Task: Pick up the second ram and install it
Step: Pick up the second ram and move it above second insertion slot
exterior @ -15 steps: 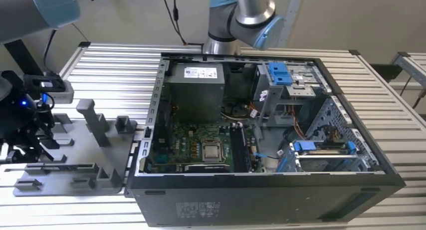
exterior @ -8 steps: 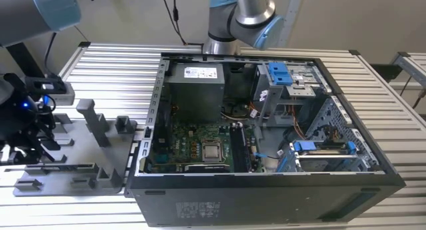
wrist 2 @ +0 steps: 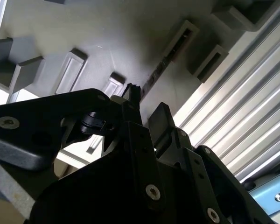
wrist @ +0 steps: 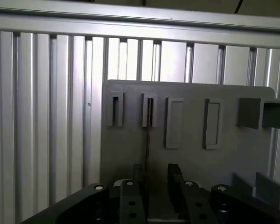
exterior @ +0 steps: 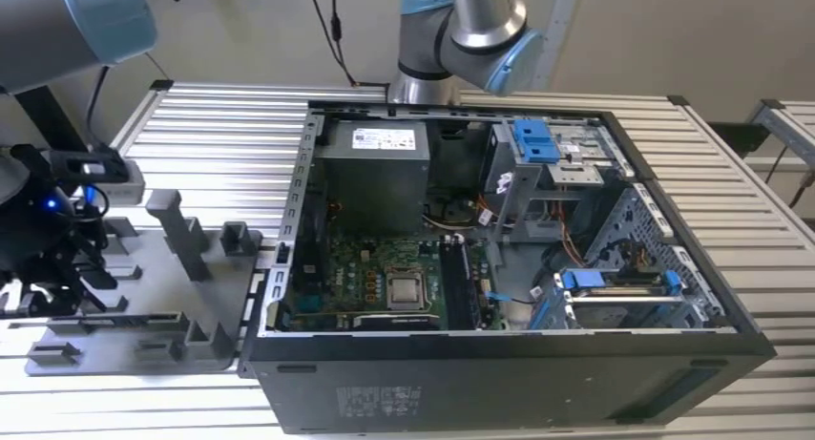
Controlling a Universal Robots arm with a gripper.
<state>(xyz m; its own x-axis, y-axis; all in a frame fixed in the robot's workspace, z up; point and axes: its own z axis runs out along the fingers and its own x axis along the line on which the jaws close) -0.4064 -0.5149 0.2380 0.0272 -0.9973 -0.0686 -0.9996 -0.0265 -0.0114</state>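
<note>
The second ram (wrist: 148, 135) stands on edge in a slot of the grey fixture plate (wrist: 186, 163), showing as a thin dark strip. My gripper (wrist: 154, 170) hangs just above it with one finger on each side, open, the strip closer to one finger (wrist: 136, 173). In the second wrist view the ram (wrist 2: 158, 70) runs from its slot toward the gap of the gripper (wrist 2: 147, 100). In the exterior view the gripper (exterior: 52, 273) is over the fixture plate (exterior: 153, 268), at the exterior view's left.
An open computer case (exterior: 510, 249) lies in the middle of the slatted table (exterior: 217, 115), with the motherboard (exterior: 382, 278) and its long black slots (exterior: 455, 278) showing. Upright grey blocks (exterior: 178, 230) rise from the fixture plate beside the gripper. The arm's base (exterior: 446, 39) stands behind the case.
</note>
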